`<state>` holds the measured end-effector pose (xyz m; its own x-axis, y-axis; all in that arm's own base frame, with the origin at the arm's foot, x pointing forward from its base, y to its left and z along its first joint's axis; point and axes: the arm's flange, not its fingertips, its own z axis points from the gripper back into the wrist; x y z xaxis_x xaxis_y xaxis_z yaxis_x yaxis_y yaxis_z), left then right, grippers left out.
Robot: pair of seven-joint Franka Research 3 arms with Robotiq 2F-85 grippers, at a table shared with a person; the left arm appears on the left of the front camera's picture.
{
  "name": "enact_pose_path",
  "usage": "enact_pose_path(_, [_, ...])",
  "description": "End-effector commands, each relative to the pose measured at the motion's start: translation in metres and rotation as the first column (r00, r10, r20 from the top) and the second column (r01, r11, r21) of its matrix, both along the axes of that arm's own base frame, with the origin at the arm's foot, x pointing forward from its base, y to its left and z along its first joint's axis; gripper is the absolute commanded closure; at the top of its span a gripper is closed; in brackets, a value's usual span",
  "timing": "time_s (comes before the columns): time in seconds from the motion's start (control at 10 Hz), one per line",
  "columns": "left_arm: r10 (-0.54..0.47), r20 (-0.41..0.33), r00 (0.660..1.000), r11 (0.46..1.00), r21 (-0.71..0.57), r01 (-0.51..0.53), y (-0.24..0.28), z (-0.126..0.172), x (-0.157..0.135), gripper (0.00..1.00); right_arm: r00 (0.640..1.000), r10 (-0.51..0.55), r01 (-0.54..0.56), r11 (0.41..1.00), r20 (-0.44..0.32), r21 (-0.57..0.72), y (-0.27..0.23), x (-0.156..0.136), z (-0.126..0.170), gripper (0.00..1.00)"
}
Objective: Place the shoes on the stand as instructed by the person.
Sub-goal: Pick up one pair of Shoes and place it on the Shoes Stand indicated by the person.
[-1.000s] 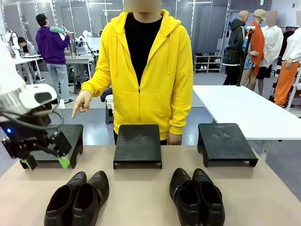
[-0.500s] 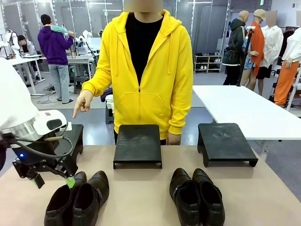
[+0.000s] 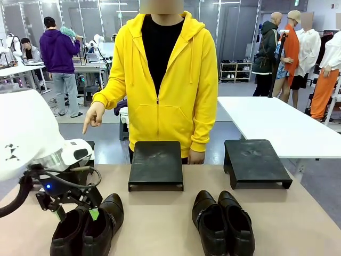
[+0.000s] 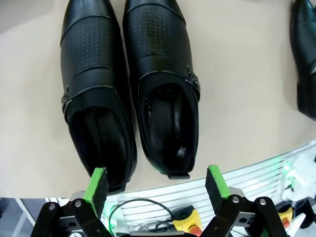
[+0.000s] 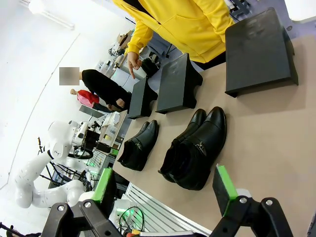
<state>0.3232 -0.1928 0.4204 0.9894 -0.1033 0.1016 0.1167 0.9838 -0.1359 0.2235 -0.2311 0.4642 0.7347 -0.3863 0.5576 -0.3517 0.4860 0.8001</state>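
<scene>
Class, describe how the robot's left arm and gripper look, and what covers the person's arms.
The left arm is smooth white, with black cables looping at its wrist beside a blue light. The left gripper is black with green pads. The person wears bright yellow sleeves.

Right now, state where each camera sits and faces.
Front: robot's side, facing the person across the table; left gripper over the left pair.
Left wrist: behind that gripper, looking down on that pair; open fingers show.
Right wrist: behind the open right gripper, looking over the right pair to the stands.
All share the left pair.
</scene>
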Motion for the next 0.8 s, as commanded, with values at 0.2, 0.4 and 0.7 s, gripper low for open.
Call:
enact_pose_path(0.2, [0.075,0.038,0.997,0.994,0.074,-0.077,0.008,-0.059,-0.023,0.00,1.000,0.006,-0.006,1.000,0.007,0.001,-0.001,0.001,0.002,0.00])
enact_pose_path(0.4, [0.106,0.011,0.994,0.991,0.085,-0.106,0.010,-0.081,-0.030,0.00,1.000,0.006,-0.006,1.000,0.007,0.001,-0.001,0.001,0.002,0.00])
enact_pose_path(0.7, [0.140,-0.003,0.990,0.983,0.118,-0.139,0.019,-0.100,-0.036,0.00,1.000,0.006,-0.006,1.000,0.007,0.001,-0.001,0.001,0.002,0.00])
